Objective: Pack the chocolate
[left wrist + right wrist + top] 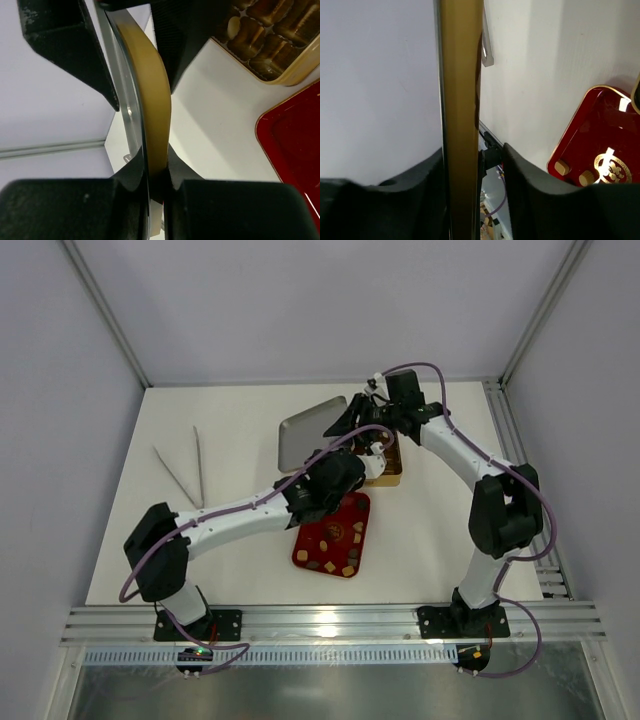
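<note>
Small tan, cream and dark brown chocolate pieces point(340, 540) lie on the red tray point(312, 552). A cream piece shows in the mostly empty square gold tin point(390, 476). A gold-rimmed silver lid point(310, 430) is held tilted beside the tin. My left gripper point(352, 447) is shut on the lid's rim point(155, 100), as the left wrist view point(155, 175) shows. My right gripper point(345, 418) straddles the lid's edge point(460, 100). In the right wrist view point(472, 150) its right finger stands apart from the rim. Two tan pieces point(562, 167) show on the tray point(590, 130).
Metal tongs point(180, 470) lie on the white table at the left. The arms cross over the tin and hide much of it. The tray's corner point(295, 145) lies close to the tin's rim point(295, 75). Metal rails run along the table's near and right edges.
</note>
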Robot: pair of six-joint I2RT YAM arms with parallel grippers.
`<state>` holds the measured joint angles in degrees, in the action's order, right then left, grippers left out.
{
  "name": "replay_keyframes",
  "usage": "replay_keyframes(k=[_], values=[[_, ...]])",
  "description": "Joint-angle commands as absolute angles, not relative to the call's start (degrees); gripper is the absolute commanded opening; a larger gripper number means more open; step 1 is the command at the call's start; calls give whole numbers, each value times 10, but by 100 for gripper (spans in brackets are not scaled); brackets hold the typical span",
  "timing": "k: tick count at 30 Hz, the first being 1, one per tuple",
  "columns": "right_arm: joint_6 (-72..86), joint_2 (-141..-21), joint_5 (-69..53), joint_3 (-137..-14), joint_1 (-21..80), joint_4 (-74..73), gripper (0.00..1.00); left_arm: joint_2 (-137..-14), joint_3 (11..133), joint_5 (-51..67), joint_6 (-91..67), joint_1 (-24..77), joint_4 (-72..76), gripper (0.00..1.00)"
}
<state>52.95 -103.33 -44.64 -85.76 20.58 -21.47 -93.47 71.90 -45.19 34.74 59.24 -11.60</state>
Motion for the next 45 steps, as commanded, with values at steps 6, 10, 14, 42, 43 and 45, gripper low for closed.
replay_keyframes(k=[6,10,14,42,43,45], values=[[533,-947,-416,-821,182,-135,80,-893,773,-400,287,584,-136,0],[546,-906,-387,-791,157,-82,91,-891,793,-361,252,584,-176,0],[566,-874,-372,-760,131,-24,98,-895,815,-322,225,584,-206,0],[373,-772,-169,-645,20,-116,100,-953,835,344,-443,328,17,0],[367,-776,-169,-638,21,-112,100,-961,833,354,-462,321,58,0],[361,-784,-167,-635,21,-109,100,-990,832,368,-495,315,96,0]])
